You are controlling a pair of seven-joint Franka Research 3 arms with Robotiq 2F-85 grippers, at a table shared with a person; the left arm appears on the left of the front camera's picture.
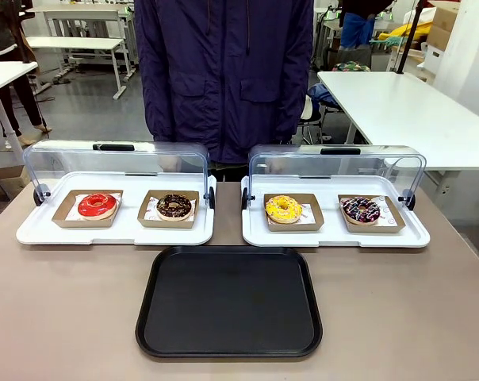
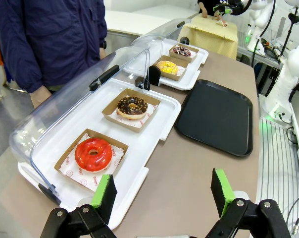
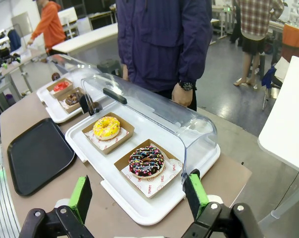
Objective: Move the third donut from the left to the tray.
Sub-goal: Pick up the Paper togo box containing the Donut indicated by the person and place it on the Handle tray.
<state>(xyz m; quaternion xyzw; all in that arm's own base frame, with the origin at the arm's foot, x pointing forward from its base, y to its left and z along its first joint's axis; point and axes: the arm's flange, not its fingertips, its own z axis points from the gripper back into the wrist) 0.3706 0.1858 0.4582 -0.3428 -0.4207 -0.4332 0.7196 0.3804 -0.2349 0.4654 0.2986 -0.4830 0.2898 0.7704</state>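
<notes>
The yellow donut [image 1: 284, 209] sits in its cardboard holder [image 1: 313, 217], at the left spot of the right white tray [image 1: 335, 236], lid [image 1: 335, 163] raised, just beyond the black tray's [image 1: 228, 305] far edge. It looks light, soft and sticky-iced; pinching the stiffer holder's rim seems safest. Left gripper [image 2: 163, 191] and right gripper [image 3: 138, 194] both gape, empty.

Bright, even overhead indoor light. Soft glare across clear domed lids [image 1: 116, 159] at 10 and 2 o'clock, front view; dull sheen on black tray [image 1: 228, 302]. Faint, short shadows on bench [image 1: 65, 317]. Sharp throughout; wide-angle bending at wrist-view edges.
</notes>
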